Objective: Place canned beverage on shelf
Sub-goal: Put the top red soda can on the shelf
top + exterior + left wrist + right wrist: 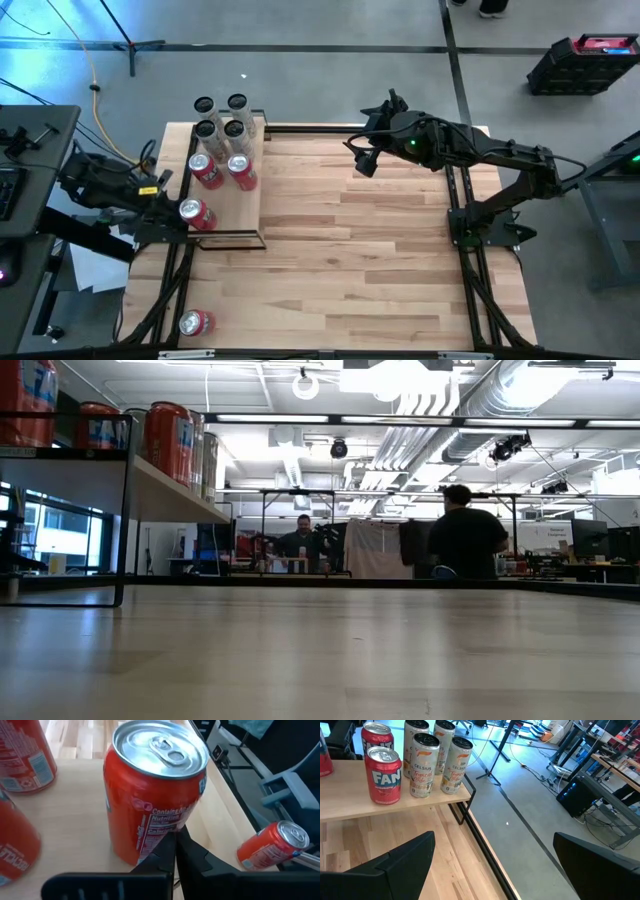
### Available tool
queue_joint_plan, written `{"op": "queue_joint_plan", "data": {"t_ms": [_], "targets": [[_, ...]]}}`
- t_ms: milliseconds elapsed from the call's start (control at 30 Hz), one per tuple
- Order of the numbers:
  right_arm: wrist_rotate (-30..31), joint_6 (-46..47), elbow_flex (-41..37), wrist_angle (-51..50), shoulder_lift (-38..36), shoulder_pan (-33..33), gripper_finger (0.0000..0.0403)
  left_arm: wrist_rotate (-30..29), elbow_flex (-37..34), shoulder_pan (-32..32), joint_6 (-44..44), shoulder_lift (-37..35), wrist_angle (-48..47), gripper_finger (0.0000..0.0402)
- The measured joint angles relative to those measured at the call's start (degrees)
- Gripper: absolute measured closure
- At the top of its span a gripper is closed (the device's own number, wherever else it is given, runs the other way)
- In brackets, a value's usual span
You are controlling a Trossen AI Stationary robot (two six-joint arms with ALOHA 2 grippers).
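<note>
From above, my left end effector (172, 215) sits at the near left edge of the shelf (245, 205), just beside an upright red can (196, 213) standing on the board. Farther along the shelf stand two more red cans and four pale ones. One more red can (194, 323) stands on the worktop (380, 260) at its near left corner. My right end effector (362, 155) hangs wide open and empty over the far middle.

At worktop height, the shelf sits raised at the left, with people at desks in the room behind.

Through my left wrist, the fingers (167, 852) are pressed together, holding nothing, their tips right at the can's base. I judge that any forward drift would tip it or push it into its neighbours.

Through my right wrist, the far shelf corner overhangs grey floor strewn with cables.
</note>
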Motion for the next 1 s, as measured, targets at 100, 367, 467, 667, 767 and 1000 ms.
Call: {"op": "queue_joint_plan", "data": {"t_ms": [100,367,467,667,767,1000], "targets": [[0.0,0.0,0.0,0.0,0.0,0.0,0.0011,-0.2,-0.7,0.0,0.0,0.0,0.1,0.0398],[0.0,0.0,0.0,0.0,0.0,0.0,0.0011,-5.9,-0.8,0.0,-1.4,0.0,0.4,0.0401],[0.0,0.0,0.0,0.0,0.0,0.0,0.0011,-7.5,-0.8,0.0,-1.5,0.0,0.4,0.0400],[0.0,0.0,0.0,0.0,0.0,0.0,0.0011,-7.6,0.8,0.0,-2.1,0.0,-1.1,0.0401],[0.0,0.0,0.0,0.0,0.0,0.0,0.0011,-6.7,4.3,0.0,-3.0,0.0,-1.9,0.0401],[0.0,0.0,0.0,0.0,0.0,0.0,0.0011,-2.7,10.6,0.0,-2.5,1.6,4.5,0.0401]]}}
